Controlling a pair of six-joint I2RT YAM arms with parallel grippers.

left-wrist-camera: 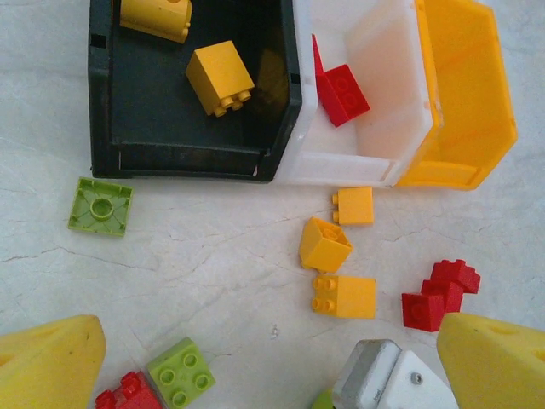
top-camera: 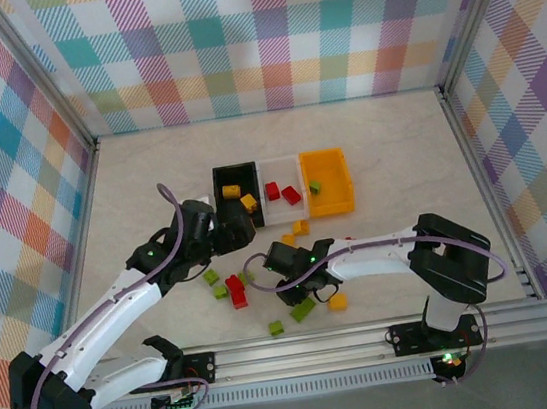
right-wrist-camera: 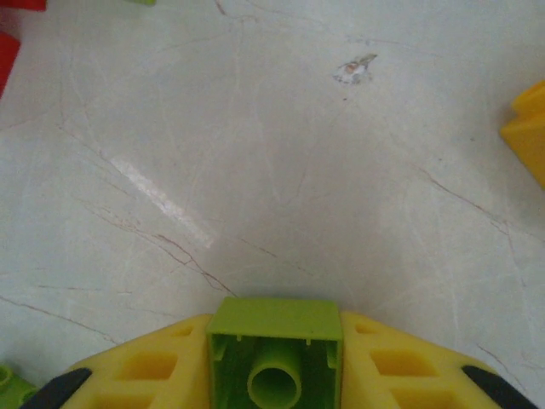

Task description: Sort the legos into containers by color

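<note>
The black bin holds two yellow bricks. The white bin holds red bricks, and the orange bin holds a green brick. My left gripper hangs open over the table just in front of the bins, with nothing between its yellow fingers. Below it lie three loose yellow bricks, red bricks and green bricks. My right gripper is shut on a lime green brick, hollow underside toward the camera, low over bare table.
More loose bricks lie between the arms: green ones, a red stack and a yellow one. The right gripper's body sits close under my left gripper. Checkered walls enclose the table on three sides.
</note>
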